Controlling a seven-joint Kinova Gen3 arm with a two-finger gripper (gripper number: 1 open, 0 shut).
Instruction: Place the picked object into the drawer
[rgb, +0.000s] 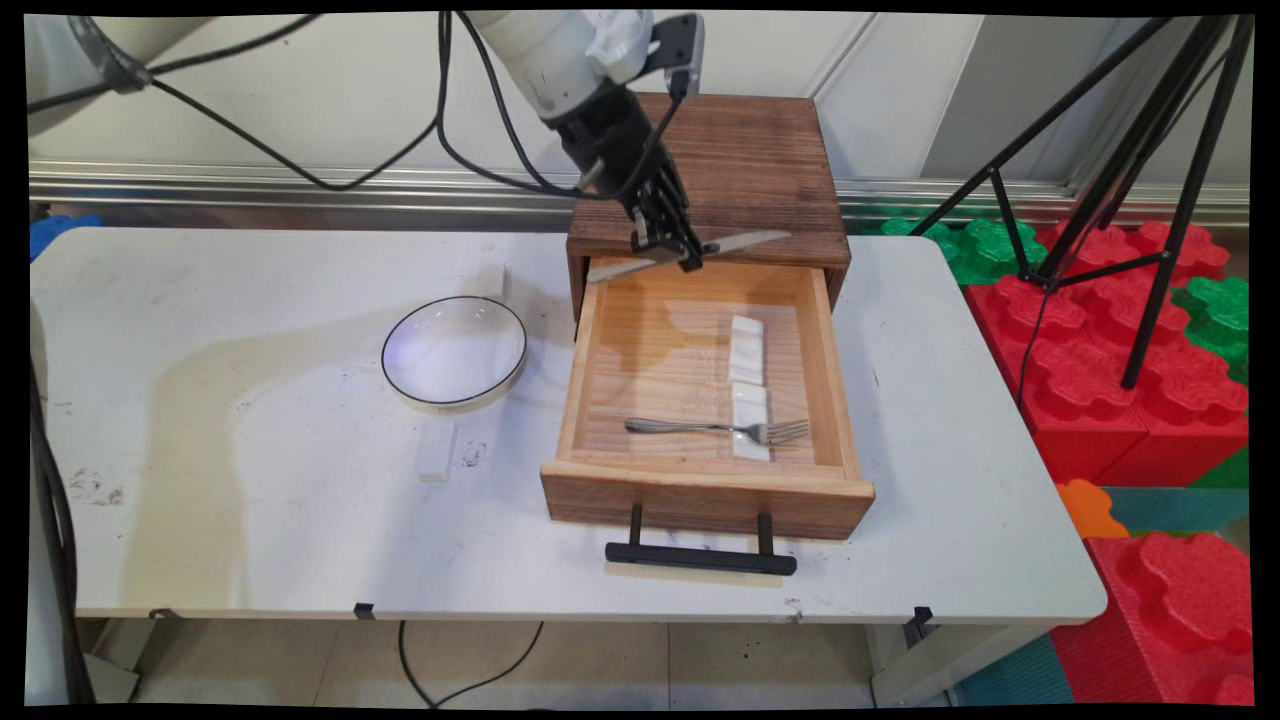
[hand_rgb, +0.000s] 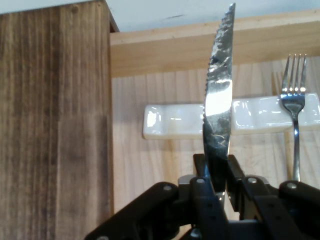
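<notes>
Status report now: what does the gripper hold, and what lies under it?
Gripper shut on knife, above the open drawer's back end. In drawer: fork resting across one of two white rests. Free white rest between knife and drawer floor.

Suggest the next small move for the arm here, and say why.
Probably lower straight down towards the free white ceramic rest. The black two-finger claw grips a serrated steel knife above the rear of the open wooden drawer, where a steel fork already lies across the nearer rest.

Arm (rgb: 560, 60) angled down (jaws clamped shut).
</notes>
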